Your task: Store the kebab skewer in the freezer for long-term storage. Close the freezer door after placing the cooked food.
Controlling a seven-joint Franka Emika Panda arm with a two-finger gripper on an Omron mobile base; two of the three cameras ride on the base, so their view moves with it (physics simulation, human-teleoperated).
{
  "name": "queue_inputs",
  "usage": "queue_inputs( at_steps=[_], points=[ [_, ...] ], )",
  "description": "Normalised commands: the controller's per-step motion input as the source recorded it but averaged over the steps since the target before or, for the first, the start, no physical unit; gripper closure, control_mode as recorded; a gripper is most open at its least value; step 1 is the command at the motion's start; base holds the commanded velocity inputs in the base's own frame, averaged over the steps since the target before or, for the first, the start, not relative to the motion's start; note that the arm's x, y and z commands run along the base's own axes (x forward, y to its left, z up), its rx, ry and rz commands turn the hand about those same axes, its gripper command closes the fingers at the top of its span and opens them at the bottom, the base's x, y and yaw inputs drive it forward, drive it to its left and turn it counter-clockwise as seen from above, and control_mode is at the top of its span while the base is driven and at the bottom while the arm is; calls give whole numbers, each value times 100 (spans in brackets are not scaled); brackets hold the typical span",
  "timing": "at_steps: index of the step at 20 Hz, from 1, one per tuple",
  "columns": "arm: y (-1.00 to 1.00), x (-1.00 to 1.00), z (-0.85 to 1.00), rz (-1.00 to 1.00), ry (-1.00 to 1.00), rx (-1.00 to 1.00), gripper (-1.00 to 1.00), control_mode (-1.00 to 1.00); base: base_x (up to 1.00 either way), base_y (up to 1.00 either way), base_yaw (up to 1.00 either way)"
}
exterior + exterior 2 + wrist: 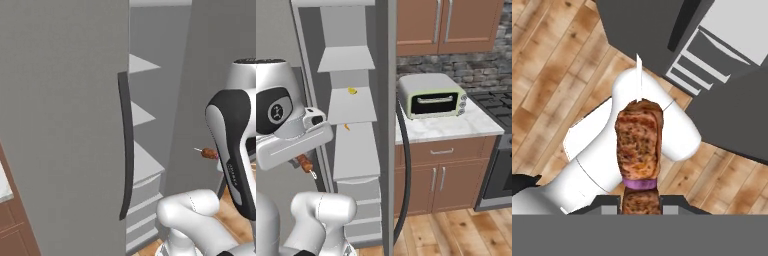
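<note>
Left base view sits behind the arm, tight on the freezer (65, 125) door. Right base view faces its open shelves, the counter (456, 127) beyond. Both share those shelves. Hand view peers along the tool (641, 202) at wooden floor (552, 65).

Freezer shelves and counter in front of me

The freezer (351, 120) stands open, its grey shelves stacked above drawers; a small yellow item (351, 91) lies on one shelf and a small orange bit (346, 127) on the shelf below. Beside it, the pale marble counter (456, 127) carries a toaster oven (432, 96)
</note>
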Motion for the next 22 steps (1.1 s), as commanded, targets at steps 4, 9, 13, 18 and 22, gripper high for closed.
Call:
queue_inputs(
  at_steps=[4, 9, 13, 18, 22],
  points=[
    [0, 0, 0, 0, 0, 0, 100, 100, 37, 0, 2],
    [0, 0, 0, 0, 0, 0, 100, 100, 42, 0, 20],
    [0, 0, 0, 0, 0, 0, 100, 100, 30, 9, 11],
    [0, 0, 0, 0, 0, 0, 100, 100, 9, 31, 0],
    [0, 0, 0, 0, 0, 0, 100, 100, 13, -10, 0]
  ],
)
